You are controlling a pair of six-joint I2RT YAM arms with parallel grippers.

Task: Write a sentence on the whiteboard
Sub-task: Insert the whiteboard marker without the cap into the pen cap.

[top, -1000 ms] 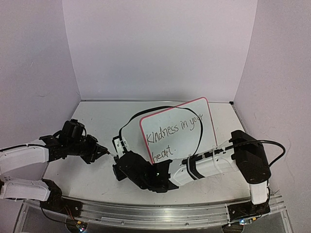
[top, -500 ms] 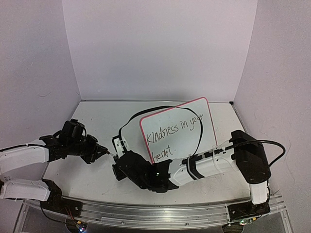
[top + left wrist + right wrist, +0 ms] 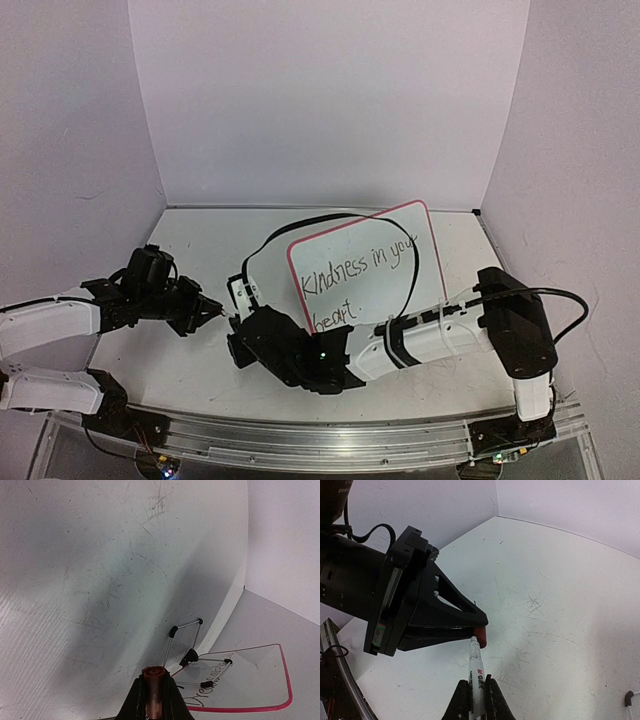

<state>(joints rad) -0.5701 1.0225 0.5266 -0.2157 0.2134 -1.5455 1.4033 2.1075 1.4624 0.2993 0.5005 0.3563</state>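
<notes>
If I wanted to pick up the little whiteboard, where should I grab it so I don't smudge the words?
Best guess: pinch the whiteboard by its pink rim at the top right corner, coming from above. It stands upright, so that edge sticks up free, and the sentence sits lower on the face, so you shouldn't smudge it.
</notes>
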